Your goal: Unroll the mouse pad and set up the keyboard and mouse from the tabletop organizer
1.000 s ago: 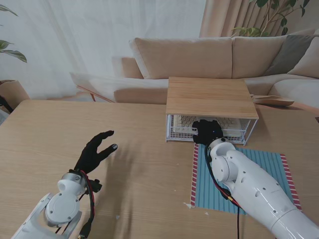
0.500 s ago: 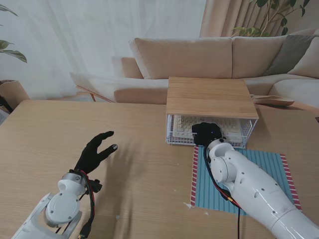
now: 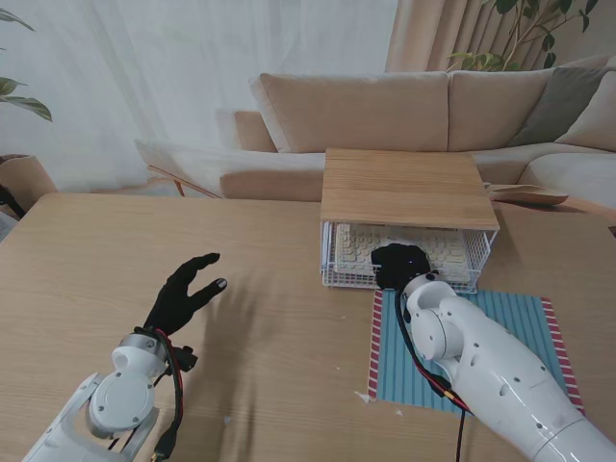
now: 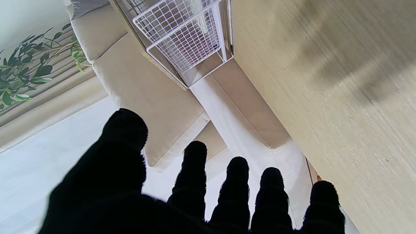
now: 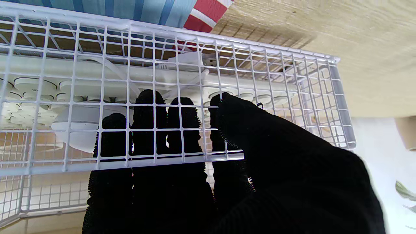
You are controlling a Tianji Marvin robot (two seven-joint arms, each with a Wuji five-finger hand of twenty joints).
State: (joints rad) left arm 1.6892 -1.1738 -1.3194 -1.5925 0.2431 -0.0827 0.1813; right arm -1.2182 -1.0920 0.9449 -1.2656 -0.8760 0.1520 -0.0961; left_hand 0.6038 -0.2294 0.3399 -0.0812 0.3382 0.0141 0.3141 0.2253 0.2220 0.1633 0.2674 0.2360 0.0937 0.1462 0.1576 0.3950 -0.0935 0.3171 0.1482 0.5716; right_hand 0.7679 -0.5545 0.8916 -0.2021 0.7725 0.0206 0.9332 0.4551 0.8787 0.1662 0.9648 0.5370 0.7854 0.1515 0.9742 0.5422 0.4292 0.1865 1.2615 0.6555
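I take the organizer (image 3: 408,214) as my marker: a flat board of pale wood strips on top, with a drawer (image 3: 346,271) of thin white wire grid under it. The drawer sticks out from under the board toward me, and a cream keyboard (image 3: 358,244) with round keys lies flat inside it. In the right wrist view the round keys show through the squares of the mesh, along with a smooth white rounded shape that may be the mouse, though I cannot tell for sure. My right hand (image 3: 399,262), in a black knit glove, is at the drawer's near wall; its four fingers (image 5: 149,130) lie side by side behind the wire and the thumb (image 5: 234,110) presses on the front, so it pinches the mesh. The mouse pad (image 3: 520,337) lies flat on the wooden table (image 3: 279,250) just on my side of the organizer, touching the drawer's near edge; it is ribbed blue cloth with red and white striped borders. My left hand (image 3: 183,294), also gloved, hangs over bare table well to the left of the organizer, fingers spread and holding nothing.
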